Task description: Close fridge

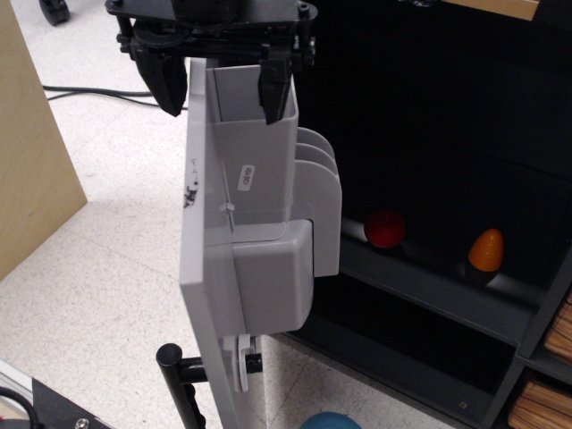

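A light wooden panel (31,161) stands at far left. The fridge (447,134) door (201,295) hangs open at centre, its top edge between the black hand's (219,85) spread fingers. Right, a red ball (385,229) and orange piece (486,250) sit on a shelf.

black toy fridge (447,134), grey door (210,268) swung open, inner bins showing

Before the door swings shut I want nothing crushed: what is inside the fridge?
On a black shelf inside the fridge sit a red ball and an orange egg-shaped toy. The open door hides the left part; the upper interior is too dark to read.
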Motion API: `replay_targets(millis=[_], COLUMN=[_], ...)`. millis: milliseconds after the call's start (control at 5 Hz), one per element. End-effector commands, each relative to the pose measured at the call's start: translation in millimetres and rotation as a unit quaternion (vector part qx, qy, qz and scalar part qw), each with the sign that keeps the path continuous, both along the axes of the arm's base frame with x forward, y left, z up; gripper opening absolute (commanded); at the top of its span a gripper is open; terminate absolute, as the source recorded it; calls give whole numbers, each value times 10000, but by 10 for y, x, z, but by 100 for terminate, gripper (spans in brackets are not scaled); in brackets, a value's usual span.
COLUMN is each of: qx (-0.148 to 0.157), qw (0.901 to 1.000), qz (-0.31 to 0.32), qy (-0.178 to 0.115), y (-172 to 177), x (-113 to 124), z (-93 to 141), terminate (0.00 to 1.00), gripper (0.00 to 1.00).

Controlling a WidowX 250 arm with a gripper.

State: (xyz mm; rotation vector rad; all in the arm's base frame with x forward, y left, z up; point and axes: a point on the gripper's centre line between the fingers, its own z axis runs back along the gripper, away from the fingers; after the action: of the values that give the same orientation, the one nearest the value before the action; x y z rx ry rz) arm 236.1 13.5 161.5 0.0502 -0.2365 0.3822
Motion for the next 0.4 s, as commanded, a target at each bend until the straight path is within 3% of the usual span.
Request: replay_targets(millis=[0,200], qx=[0,-185], qw=[10000,9996], qz=[0,-143], qy=[0,-149], y=[0,-72], x=[0,-67], z=[0,134], terminate=[0,0], gripper=[100,100])
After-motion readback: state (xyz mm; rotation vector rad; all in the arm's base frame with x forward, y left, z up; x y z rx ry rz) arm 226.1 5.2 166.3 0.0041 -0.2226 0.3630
